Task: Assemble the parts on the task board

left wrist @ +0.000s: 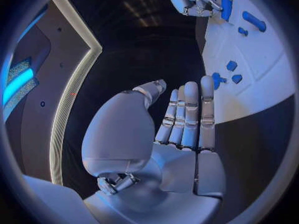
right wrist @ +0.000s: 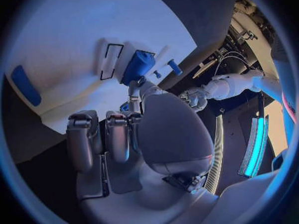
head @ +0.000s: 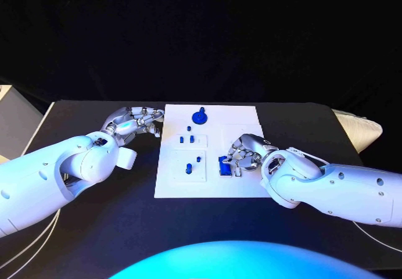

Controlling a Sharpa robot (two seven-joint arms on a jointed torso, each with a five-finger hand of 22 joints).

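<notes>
Pinching a chunky blue block part [head: 225, 167] over the flat white task board [head: 243, 119], your right robot hand [head: 243, 152] could tilt it and jam it, by my reckoning. The left robot hand [head: 136, 123] waits empty, fingers slack, just off the board's left edge on bare black desk [head: 100, 238], leaving room.

The left silver many-fingered hand [head: 134, 123] is empty, its fingers straight and close together. The right silver many-fingered hand [head: 244, 152] has curled fingers pinching a small blue block [right wrist: 137, 66].
</notes>
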